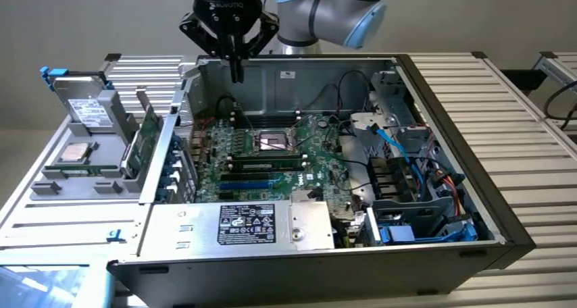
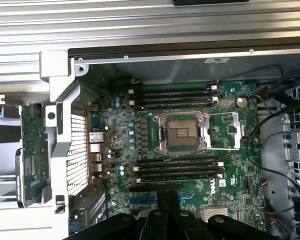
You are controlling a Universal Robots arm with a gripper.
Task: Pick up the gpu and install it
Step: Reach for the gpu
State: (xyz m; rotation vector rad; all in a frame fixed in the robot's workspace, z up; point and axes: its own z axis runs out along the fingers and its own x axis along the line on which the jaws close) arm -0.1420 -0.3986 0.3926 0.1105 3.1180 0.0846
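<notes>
The gpu point(image 1: 148, 140) stands on edge in a grey holder point(image 1: 77, 180) outside the open computer case, at the exterior view's left; in the wrist view it is a green card point(image 2: 35, 145) beside the case wall. My gripper point(image 1: 236, 70) hangs above the inside of the case, well apart from the gpu, with its fingers together and nothing between them. The fingers point(image 2: 162, 202) show dark over the motherboard point(image 2: 190, 100). The motherboard point(image 1: 320, 166) lies flat in the case, with blue expansion slots point(image 1: 245, 184) near its front.
The holder also carries a hard drive point(image 1: 90, 112) and a processor chip point(image 1: 74, 154). The case's tall walls point(image 1: 298, 85) ring the board. Blue and black cables point(image 1: 396, 152) crowd the exterior view's right. A labelled power supply point(image 1: 245, 223) sits at the front.
</notes>
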